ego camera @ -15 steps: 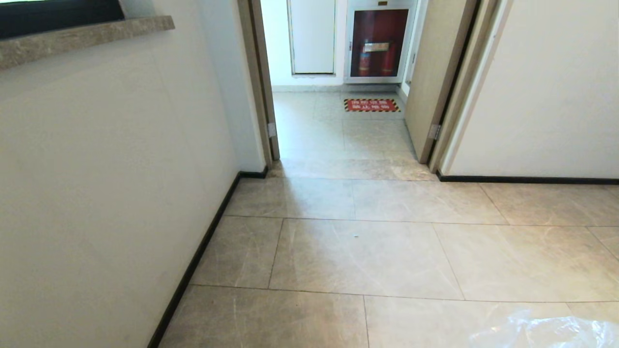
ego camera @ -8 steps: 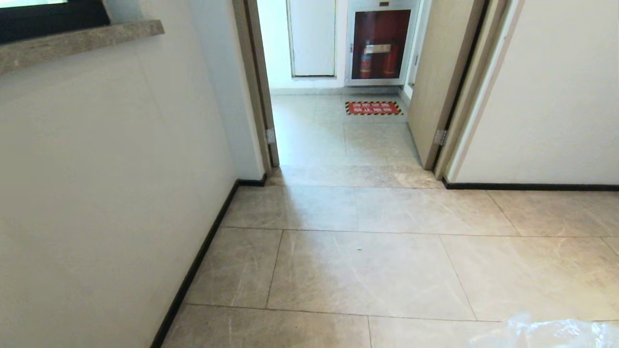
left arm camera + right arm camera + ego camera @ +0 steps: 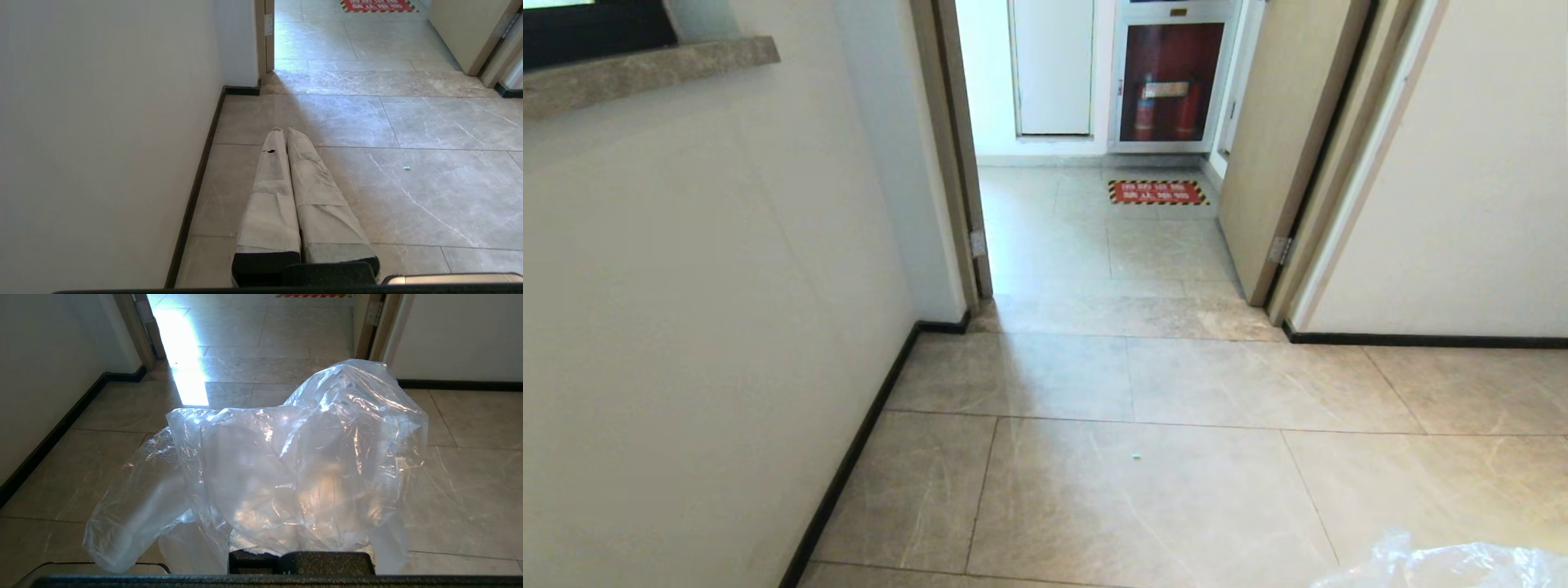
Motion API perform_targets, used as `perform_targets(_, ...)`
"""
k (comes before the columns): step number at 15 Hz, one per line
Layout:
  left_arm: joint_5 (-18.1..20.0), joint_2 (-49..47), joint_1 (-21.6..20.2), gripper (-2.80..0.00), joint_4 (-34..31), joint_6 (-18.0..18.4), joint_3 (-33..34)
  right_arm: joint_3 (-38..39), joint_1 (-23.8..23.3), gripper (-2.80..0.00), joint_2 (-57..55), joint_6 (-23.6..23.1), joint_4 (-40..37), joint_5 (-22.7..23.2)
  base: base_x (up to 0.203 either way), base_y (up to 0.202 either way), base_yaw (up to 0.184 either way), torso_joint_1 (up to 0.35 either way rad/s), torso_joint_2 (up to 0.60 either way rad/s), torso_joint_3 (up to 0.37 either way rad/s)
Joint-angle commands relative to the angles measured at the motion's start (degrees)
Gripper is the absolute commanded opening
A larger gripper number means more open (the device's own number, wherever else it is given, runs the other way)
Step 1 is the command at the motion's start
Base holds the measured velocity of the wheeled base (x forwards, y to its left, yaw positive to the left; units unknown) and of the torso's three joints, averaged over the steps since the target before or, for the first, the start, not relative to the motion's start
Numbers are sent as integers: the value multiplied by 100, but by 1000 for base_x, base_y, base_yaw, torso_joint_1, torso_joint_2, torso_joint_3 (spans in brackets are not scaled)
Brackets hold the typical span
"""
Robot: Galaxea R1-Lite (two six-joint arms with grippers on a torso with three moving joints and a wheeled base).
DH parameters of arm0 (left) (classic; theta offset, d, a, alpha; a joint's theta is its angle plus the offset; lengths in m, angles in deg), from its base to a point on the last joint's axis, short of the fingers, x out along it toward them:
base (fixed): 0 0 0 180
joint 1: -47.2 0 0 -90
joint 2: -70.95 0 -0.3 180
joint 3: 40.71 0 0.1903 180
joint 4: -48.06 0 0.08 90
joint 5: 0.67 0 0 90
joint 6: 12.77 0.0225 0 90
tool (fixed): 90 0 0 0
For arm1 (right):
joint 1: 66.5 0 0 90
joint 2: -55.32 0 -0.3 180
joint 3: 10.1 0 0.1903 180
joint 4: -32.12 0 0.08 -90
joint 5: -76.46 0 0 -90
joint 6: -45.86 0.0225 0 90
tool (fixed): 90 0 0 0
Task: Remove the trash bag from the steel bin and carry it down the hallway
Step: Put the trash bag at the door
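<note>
One bag (image 3: 294, 465). One open door (image 3: 1278, 139). One red floor sign (image 3: 1158, 193). Two red fire bottles (image 3: 1168, 102) in one cabinet (image 3: 1172, 77). One tiny speck (image 3: 1136, 456) on the floor. One window ledge (image 3: 645, 69).

The left gripper (image 3: 282, 131) has two long fingers (image 3: 269, 196) wrapped in pale grey-white tape, with a black base.

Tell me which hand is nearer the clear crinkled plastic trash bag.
Right. The clear crinkled plastic trash bag drapes over the right hand, which is shut on it. The left hand, shut and empty, points along the left wall, apart from it.
</note>
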Motion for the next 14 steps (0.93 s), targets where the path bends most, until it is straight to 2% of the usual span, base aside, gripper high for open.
perform_targets(1, 0, 0, 0, -280, -2, 7, 0, 0, 0, -280, 0, 1, 2, -3, 161, 0, 6, 2, 5, 7)
perform_targets(14, 0, 9, 0, -280, -2, 7, 0, 0, 1, -280, -6, -10, 2, 0, 5, 0, 0, 0, 1, 0)
